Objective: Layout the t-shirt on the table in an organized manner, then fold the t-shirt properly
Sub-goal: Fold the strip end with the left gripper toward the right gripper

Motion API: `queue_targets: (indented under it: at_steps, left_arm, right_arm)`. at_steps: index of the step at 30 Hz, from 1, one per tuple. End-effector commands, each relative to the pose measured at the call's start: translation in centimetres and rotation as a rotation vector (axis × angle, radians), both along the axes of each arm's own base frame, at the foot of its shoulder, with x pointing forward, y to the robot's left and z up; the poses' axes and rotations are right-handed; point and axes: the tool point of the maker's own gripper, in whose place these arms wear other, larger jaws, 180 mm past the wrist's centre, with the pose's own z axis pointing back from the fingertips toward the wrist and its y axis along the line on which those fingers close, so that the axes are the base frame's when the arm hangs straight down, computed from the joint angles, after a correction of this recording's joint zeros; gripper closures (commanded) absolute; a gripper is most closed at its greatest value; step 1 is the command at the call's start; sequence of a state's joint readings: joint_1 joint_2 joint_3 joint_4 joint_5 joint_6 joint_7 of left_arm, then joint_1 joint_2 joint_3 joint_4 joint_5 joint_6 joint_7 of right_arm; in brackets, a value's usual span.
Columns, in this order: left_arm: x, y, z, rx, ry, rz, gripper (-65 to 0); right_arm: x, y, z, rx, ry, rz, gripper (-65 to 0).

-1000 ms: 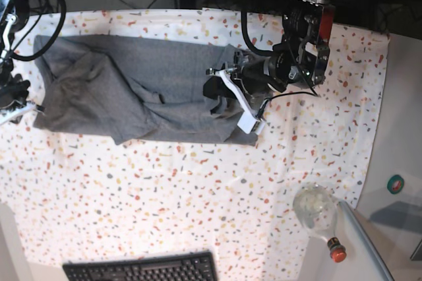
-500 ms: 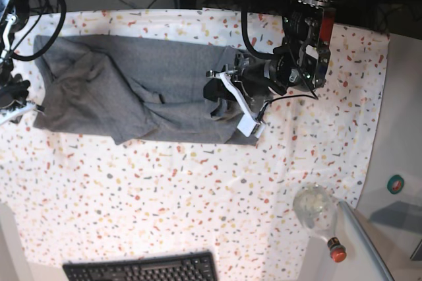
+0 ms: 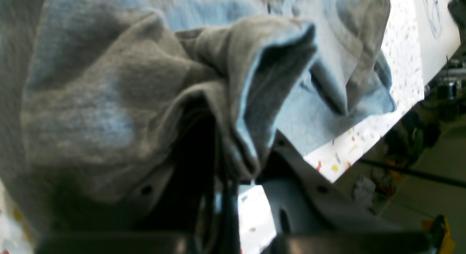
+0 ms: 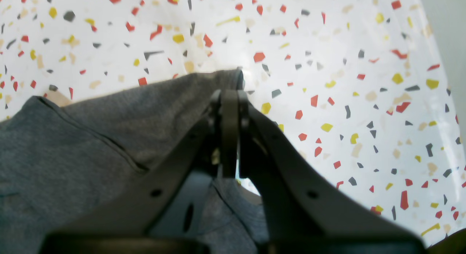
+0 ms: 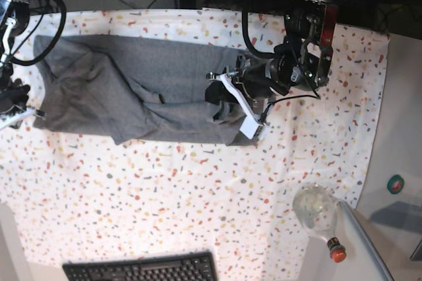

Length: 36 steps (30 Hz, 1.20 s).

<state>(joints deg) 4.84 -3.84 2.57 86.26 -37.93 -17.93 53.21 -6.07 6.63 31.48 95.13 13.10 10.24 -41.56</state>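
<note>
I see the t-shirt (image 5: 132,96) lying rumpled across the far half of the bench (image 5: 198,188), stretched sideways between my two arms. Its far edge runs close to the bench's far edge, so there is little room behind it. In front of it the speckled cloth is open all the way down to the keyboard (image 5: 142,269) at the near edge. A clear bottle (image 5: 318,214) with an orange cap lies at the near corner on the left arm's side, well apart from the shirt. Beyond the left arm there is also a bare strip of cloth out to the bench's side edge.

The left gripper (image 5: 227,99) sits at that end of the shirt, clamped on a bunch of fabric; in its wrist view the grey cloth (image 3: 225,101) is gathered in thick folds between the closed jaws and raised off the bench.

The right gripper (image 4: 229,97) is at the opposite end, near the bench's side edge. Its jaws are pressed together on nothing above a corner of the shirt's hem (image 4: 204,82), with the cloth lying flat beneath them and bare bench just beyond the tips.
</note>
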Motion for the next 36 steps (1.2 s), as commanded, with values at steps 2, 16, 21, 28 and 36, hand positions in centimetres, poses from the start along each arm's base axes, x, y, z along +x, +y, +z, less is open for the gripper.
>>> queue_targets:
  at_steps: [2, 16, 21, 28, 36]
  left_arm:
    - [0.7, -0.4, 1.2, -0.022, -0.029, -0.007, 0.0]
    - [0.7, -0.2, 1.1, -0.006, -0.001, -0.025, 0.0]
    - [1.3, -0.2, 1.2, -0.007, -0.006, -0.024, 0.0]
    - [0.9, -0.3, 0.1, -0.006, 0.031, -0.027, 0.0]
    - [1.1, -0.3, 0.2, -0.006, 0.027, -0.027, 0.0]
  right_arm:
    - [0.8, -0.6, 1.3, -0.026, -0.043, 0.007, 0.0]
    - [0.8, -0.5, 1.3, -0.025, -0.043, 0.006, 0.0]
    - [0.8, -0.5, 1.3, -0.025, -0.043, 0.006, 0.0]
    - [0.8, -0.5, 1.3, -0.024, -0.042, 0.006, 0.0]
    - [0.8, -0.5, 1.3, -0.024, -0.042, 0.006, 0.0]
